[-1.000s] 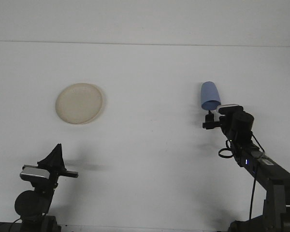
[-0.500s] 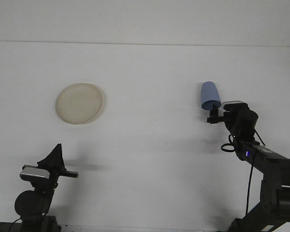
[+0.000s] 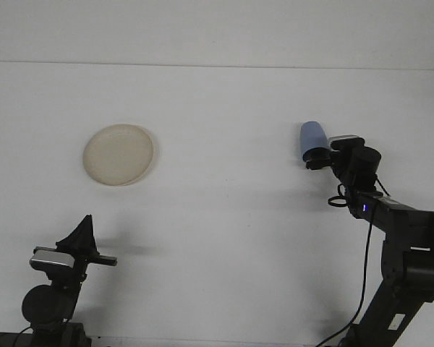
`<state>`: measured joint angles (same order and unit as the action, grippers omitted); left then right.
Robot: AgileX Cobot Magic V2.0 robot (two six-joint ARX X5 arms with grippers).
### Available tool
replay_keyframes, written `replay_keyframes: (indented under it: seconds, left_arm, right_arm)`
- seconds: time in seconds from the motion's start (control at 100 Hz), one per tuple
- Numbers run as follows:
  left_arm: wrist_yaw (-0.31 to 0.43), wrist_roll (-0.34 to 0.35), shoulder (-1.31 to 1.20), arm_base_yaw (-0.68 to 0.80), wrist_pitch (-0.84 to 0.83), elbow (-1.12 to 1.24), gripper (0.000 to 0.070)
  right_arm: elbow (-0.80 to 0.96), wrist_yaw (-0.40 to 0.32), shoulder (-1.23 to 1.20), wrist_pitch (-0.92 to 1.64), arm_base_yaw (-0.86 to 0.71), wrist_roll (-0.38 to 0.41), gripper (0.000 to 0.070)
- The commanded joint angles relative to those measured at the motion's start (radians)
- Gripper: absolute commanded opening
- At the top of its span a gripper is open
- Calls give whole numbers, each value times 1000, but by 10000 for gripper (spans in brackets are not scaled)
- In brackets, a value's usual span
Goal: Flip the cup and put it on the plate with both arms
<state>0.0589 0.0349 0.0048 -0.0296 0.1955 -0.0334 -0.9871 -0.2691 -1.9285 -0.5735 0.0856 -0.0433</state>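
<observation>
At the right side of the white table (image 3: 224,238), the right gripper (image 3: 317,160) meets the lower end of the blue cup (image 3: 312,137). Its black fingers overlap the cup's bottom edge, but at this size I cannot tell how wide they stand or whether they truly clamp the cup. The cup rises above the gripper, rounded closed end uppermost and leaning a little to the left, its wider end down at the fingers. Behind the gripper, to its lower right, the black wrist and arm run down toward the bottom right corner, with a small blue light on the link and a cable hanging beneath.

Far to the left of that gripper, well apart from the cup, the cream plate (image 3: 119,155) lies flat on the table with nothing on it. Between cup and plate the surface is bare white, a wide open stretch. Above the cup more bare table runs up to the back edge, where a faint line meets the wall.

Down at the lower left, the left gripper (image 3: 82,233) sits low near the front edge, well below the plate and far from the cup. It shows as a dark pointed shape touching nothing; its opening cannot be made out.
</observation>
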Motion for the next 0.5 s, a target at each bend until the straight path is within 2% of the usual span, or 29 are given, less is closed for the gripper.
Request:
replay_keyframes:
  seconds: [0.0, 0.14, 0.19, 0.35, 0.49]
  left_arm:
    - [0, 2, -2, -1, 15, 19, 12]
    - [0, 2, -2, -1, 15, 19, 12]
    - [0, 2, -2, -1, 14, 19, 12]
    - [0, 2, -2, -1, 14, 19, 12]
    - [0, 2, -2, -1, 14, 19, 12]
  right_arm:
    - [-22, -5, -30, -10, 0, 21, 366]
    - [-23, -38, -31, -26, -1, 21, 0]
    - [-23, -58, -31, -26, -1, 26, 0]
    - [-23, -58, -14, 4, -1, 74, 0]
    - [-22, -69, 66, 81, -12, 68, 0]
